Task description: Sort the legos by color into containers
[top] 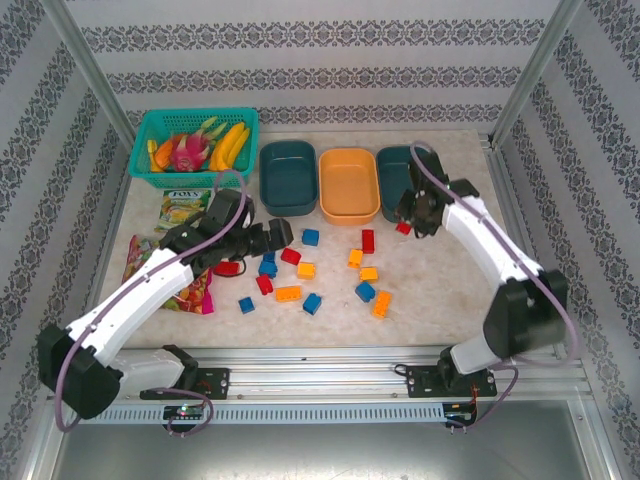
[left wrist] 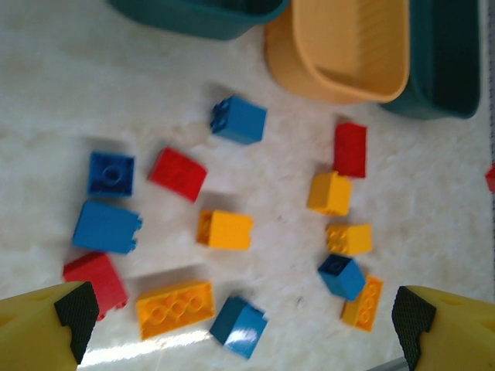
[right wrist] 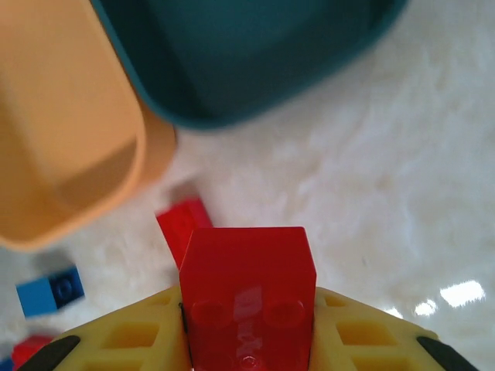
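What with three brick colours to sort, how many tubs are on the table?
3, side by side at the back: left teal tub, middle orange tub, right teal tub. None seem hidden.

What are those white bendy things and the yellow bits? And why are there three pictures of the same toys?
The white bendy things are two robot arms bolted to a table. One picture looks down from above. The other two come from little cameras on each arm's wrist, so you see its yellow fingers up close.

On the table lie red, blue and orange bricks, three tubs, a basket of fruit and some snack packets.

The right gripper is shut on a red brick, near the right-hand teal tub. The left gripper is open above the bricks, holding nothing.
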